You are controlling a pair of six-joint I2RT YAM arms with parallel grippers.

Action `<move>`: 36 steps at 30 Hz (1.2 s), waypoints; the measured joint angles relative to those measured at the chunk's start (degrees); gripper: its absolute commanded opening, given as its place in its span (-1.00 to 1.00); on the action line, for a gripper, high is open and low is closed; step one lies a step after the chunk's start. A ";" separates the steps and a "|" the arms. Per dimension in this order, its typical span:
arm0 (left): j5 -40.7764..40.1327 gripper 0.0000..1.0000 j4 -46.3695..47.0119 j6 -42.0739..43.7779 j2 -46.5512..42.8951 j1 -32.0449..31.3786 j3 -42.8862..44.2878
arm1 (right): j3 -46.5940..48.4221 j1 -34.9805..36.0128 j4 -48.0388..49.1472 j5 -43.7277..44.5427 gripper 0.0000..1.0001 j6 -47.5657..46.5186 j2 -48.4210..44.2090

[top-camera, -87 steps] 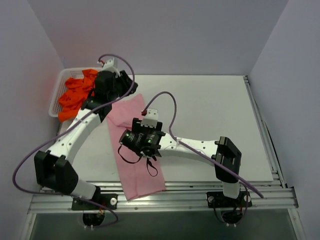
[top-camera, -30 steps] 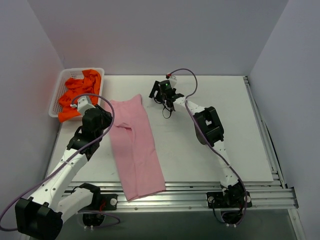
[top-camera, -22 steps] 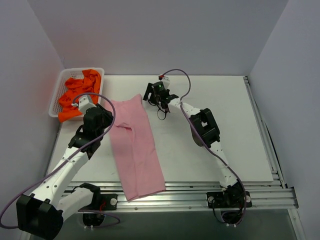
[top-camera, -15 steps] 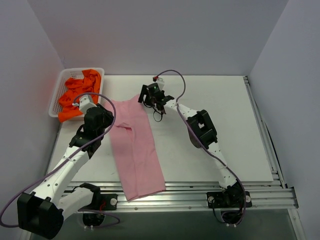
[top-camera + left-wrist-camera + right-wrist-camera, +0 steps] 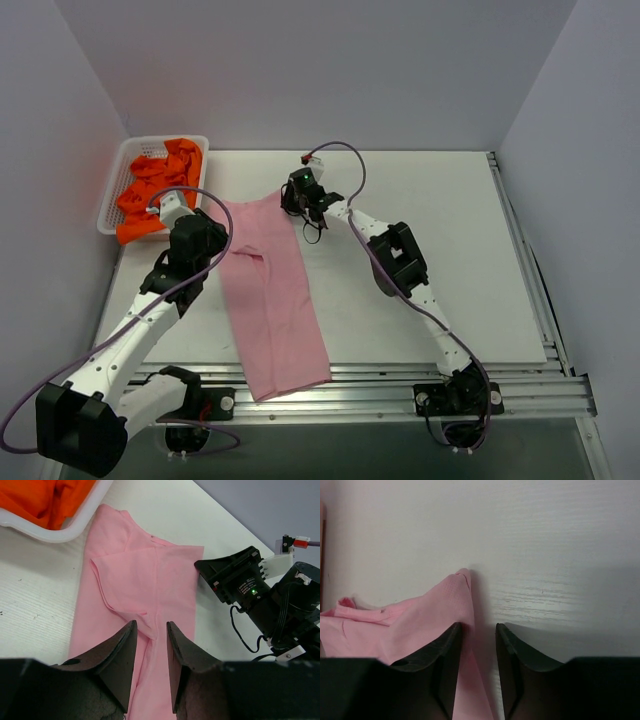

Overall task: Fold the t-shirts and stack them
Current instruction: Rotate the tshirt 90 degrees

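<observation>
A light pink t-shirt (image 5: 275, 300) lies as a long folded strip from the table's far middle to its near edge. My left gripper (image 5: 225, 248) hovers over its left part, open, with a raised crease of pink cloth (image 5: 145, 615) between the fingertips (image 5: 127, 640). My right gripper (image 5: 290, 200) is open at the shirt's far right corner (image 5: 457, 592); its left finger (image 5: 451, 645) is over the cloth and its right finger is over bare table. Orange t-shirts (image 5: 155, 185) are piled in the basket and also show in the left wrist view (image 5: 45, 495).
A white mesh basket (image 5: 125, 152) stands at the far left corner, its rim in the left wrist view (image 5: 75, 529). White walls close the left, back and right. A metal rail (image 5: 400, 385) runs along the near edge.
My right arm has swung from the shirt's middle to the far end, then slid left onto the shirt's far right corner. My left arm pulled back from the far end to the shirt's left side.
</observation>
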 measured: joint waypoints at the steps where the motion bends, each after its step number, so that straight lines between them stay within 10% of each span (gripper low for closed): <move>1: 0.00 -0.22 -0.02 0.00 0.00 0.00 -0.11 | 0.52 0.13 -0.04 -0.09 -0.47 -0.04 0.50; 9: -0.13 -0.22 0.02 0.02 0.00 0.02 -0.31 | 3.52 0.57 -0.17 -0.63 -1.00 0.02 2.73; 36: 0.37 -0.23 3.43 0.07 4.70 0.04 -0.96 | 16.13 -19.41 -6.29 -1.77 -1.00 0.20 6.91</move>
